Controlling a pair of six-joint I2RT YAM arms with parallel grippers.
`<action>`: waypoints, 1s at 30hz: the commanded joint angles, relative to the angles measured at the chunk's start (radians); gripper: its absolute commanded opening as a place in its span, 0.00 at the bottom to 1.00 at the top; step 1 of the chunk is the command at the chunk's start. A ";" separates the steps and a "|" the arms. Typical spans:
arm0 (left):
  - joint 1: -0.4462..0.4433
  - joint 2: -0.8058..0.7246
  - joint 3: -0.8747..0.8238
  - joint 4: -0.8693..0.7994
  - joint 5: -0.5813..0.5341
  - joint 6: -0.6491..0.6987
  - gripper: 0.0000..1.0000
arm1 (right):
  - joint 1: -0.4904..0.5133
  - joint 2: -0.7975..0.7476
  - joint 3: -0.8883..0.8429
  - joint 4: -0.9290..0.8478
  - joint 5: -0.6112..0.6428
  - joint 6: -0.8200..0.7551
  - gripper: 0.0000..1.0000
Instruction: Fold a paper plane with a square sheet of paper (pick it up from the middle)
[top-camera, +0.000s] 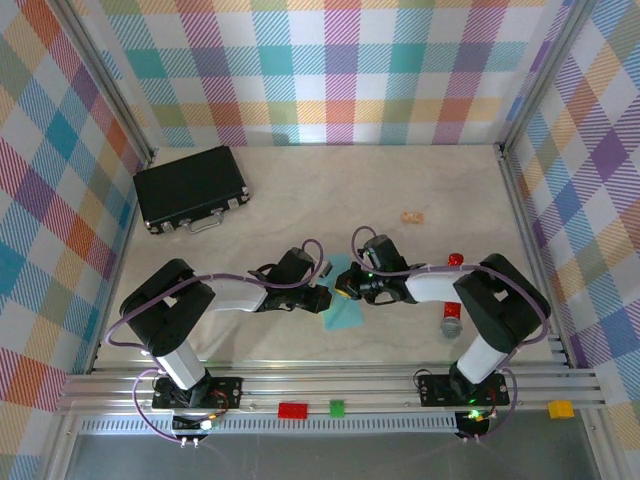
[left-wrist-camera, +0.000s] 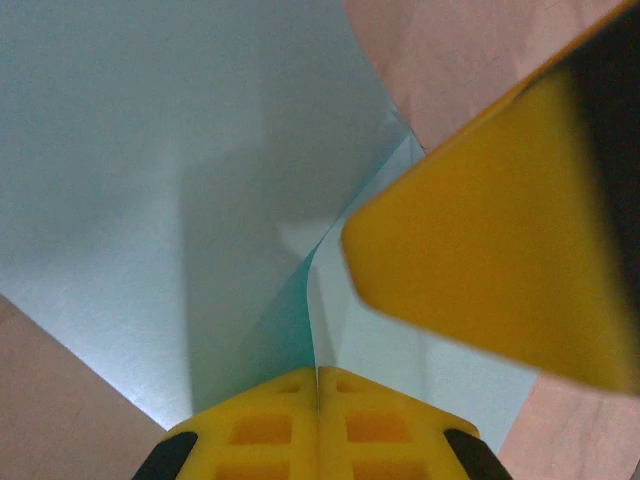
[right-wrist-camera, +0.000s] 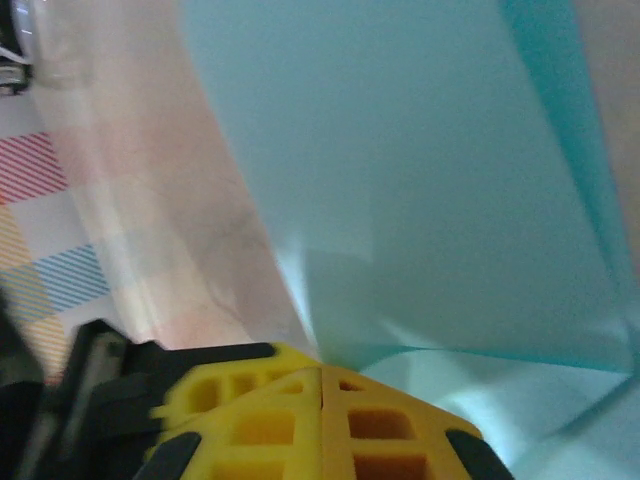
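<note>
1. Left gripper (left-wrist-camera: 318, 378), bottom centre of its wrist view, was clamped on a fold of the paper (left-wrist-camera: 150, 150).
2. Right gripper (right-wrist-camera: 322, 372) likewise pinched the paper.
3. In the top view, the paper lay mid-frame between both grippers, with the case (top-camera: 190, 187) at upper left.

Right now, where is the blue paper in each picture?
Top view: the blue paper sits low in the middle, between the left gripper and the right gripper.
Left wrist view: the paper covers the top left and middle.
Right wrist view: the paper covers the top right.
Shared landmark: the light wooden table, seen beside the paper in both wrist views.
</note>
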 joint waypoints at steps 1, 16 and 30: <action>0.010 0.055 -0.023 -0.147 -0.041 0.026 0.05 | -0.011 0.007 -0.027 -0.051 0.036 -0.009 0.03; 0.010 0.068 -0.017 -0.160 -0.038 0.036 0.05 | -0.147 -0.063 -0.055 -0.030 -0.021 -0.070 0.07; 0.010 0.065 -0.017 -0.159 -0.041 0.034 0.05 | -0.002 -0.012 -0.032 -0.001 -0.023 0.003 0.03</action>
